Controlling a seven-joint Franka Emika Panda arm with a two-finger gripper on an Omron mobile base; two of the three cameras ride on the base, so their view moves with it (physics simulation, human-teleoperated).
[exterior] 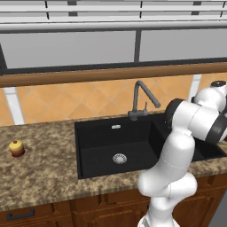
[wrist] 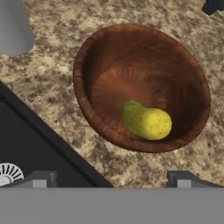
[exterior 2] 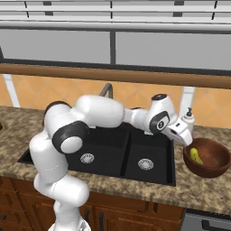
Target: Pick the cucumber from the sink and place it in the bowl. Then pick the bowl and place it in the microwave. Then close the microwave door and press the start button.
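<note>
The yellow-green cucumber (wrist: 146,121) (exterior 2: 195,156) lies inside the dark-brown wooden bowl (wrist: 92,65) (exterior 2: 216,169). The bowl stands on the granite counter just right of the black sink (exterior 2: 113,153) (exterior: 102,142) (wrist: 26,140). My gripper (exterior 2: 186,140) (wrist: 111,179) hangs open just above the bowl's sink-side rim, with nothing between its fingers. In the hand view the bowl sits a little ahead of the two fingertips. The microwave, its door and its start button are out of view.
A grey angular faucet (exterior: 142,99) rises behind the sink. A white soap dispenser (exterior 2: 188,118) (wrist: 15,30) stands behind the bowl. A round yellow-and-red fruit (exterior: 17,147) sits on the counter far left of the sink. The silver drain (wrist: 8,173) shows in the basin.
</note>
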